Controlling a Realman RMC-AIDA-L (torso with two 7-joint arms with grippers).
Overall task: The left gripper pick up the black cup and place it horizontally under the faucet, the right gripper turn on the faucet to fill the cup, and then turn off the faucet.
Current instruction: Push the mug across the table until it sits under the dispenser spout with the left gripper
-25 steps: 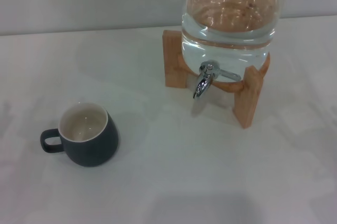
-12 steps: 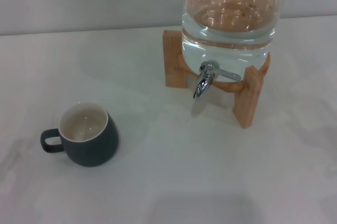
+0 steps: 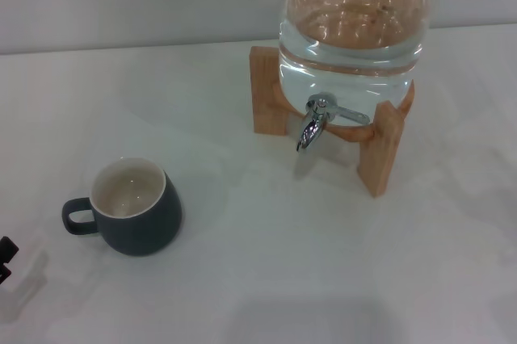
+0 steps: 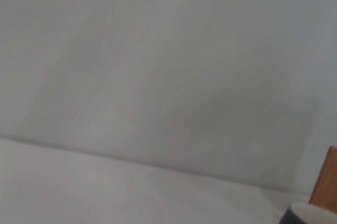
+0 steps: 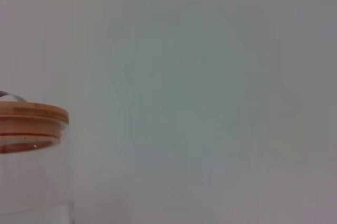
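While we count across the head view, we find one black cup [image 3: 135,210], one faucet [image 3: 314,120], one water jar [image 3: 353,33] and one wooden stand [image 3: 380,144], all on a white table [image 3: 283,255]. Our cup stands upright with its cream inside showing and its loop handle turned to the robot's left, well apart from the faucet, which juts from the jar front (lever to the robot's right) with its spout curving down over bare table. At the left edge, near the cup's handle, only a small black tip of the left gripper [image 3: 5,257] shows, so we cannot tell its grip. We see nothing of the right gripper. We can read no writing or labels anywhere
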